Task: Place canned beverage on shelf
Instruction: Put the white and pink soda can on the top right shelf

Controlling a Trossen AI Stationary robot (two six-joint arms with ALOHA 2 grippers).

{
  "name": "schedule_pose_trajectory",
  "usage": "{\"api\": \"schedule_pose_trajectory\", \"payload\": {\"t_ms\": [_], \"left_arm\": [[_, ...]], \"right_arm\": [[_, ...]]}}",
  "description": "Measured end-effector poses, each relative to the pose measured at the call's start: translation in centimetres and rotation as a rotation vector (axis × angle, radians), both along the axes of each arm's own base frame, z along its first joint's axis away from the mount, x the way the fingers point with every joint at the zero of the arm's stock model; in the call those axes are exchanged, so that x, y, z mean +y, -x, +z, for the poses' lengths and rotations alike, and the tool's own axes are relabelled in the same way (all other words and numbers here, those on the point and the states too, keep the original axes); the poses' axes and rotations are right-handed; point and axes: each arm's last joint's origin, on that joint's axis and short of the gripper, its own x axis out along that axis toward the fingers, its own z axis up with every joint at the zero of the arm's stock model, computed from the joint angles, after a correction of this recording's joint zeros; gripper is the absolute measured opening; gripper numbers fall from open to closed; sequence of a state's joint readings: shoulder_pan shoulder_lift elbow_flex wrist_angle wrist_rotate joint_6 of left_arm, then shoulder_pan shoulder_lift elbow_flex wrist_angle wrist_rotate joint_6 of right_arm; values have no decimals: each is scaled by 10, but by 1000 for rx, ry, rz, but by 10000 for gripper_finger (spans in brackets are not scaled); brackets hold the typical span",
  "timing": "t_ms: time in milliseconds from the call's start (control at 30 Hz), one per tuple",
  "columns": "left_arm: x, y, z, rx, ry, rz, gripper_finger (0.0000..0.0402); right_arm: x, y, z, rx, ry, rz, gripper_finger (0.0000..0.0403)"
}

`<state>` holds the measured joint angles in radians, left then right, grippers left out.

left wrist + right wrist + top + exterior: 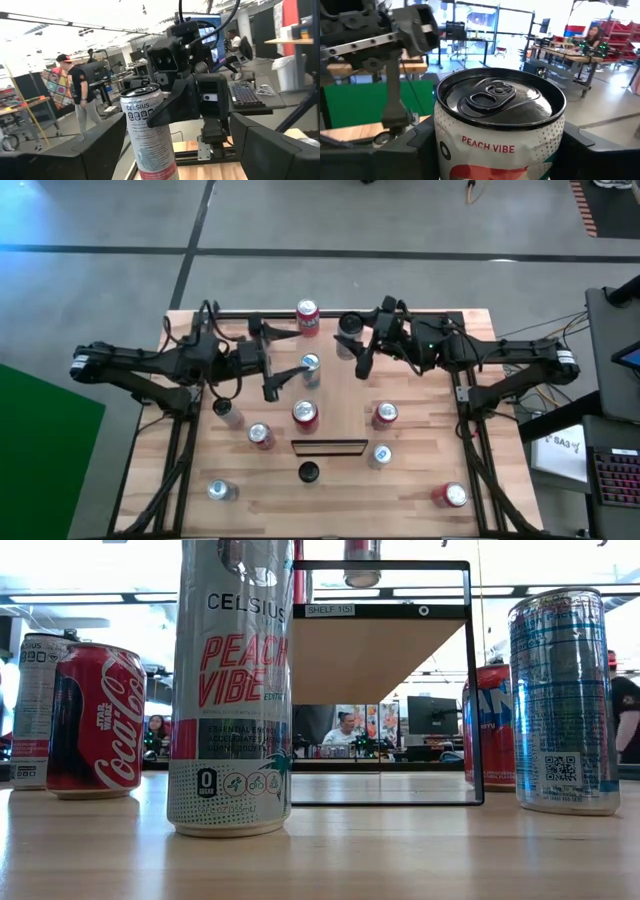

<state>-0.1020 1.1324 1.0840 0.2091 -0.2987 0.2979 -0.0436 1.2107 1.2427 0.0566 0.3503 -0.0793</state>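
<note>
While right claw [353,340] grips Peach Vibe can [500,105] near table [420,490] edge, left claw [290,378] gapes.

A red Coca-Cola can [97,720] stands upright on the planked tabletop [400,850]. A black-topped can stands near the front edge. A person in a cap [80,95] stands beyond.

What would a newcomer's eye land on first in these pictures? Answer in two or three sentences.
A tall Celsius Peach Vibe can looms in the low view, standing on the table in front of the framed shelf. From above, the left gripper and right gripper face each other across a silver-topped can near the table's far middle, with other cans scattered around.
</note>
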Motion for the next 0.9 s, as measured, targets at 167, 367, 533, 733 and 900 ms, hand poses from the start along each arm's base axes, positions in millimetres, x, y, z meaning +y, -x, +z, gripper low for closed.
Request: {"api": "schedule_pose_trajectory", "payload": {"t_ms": [167,367,533,733,900], "left_arm": [[0,0,-1,13,-14,12,322],[2,0,-3,36,-29,71,322],[3,2,-4,63,-51,95,322],[4,6,-2,64,-51,99,322],[5,7,-2,71,-52,106,322]], "right_arm": [[-10,5,-18,-27,-35,-38,246],[-30,4,-49,-66,-89,-122,246],[-44,5,-74,-97,-118,-217,246],[-51,2,-91,-85,-138,-266,247],[-53,-7,-98,-65,-140,-265,247]]}}
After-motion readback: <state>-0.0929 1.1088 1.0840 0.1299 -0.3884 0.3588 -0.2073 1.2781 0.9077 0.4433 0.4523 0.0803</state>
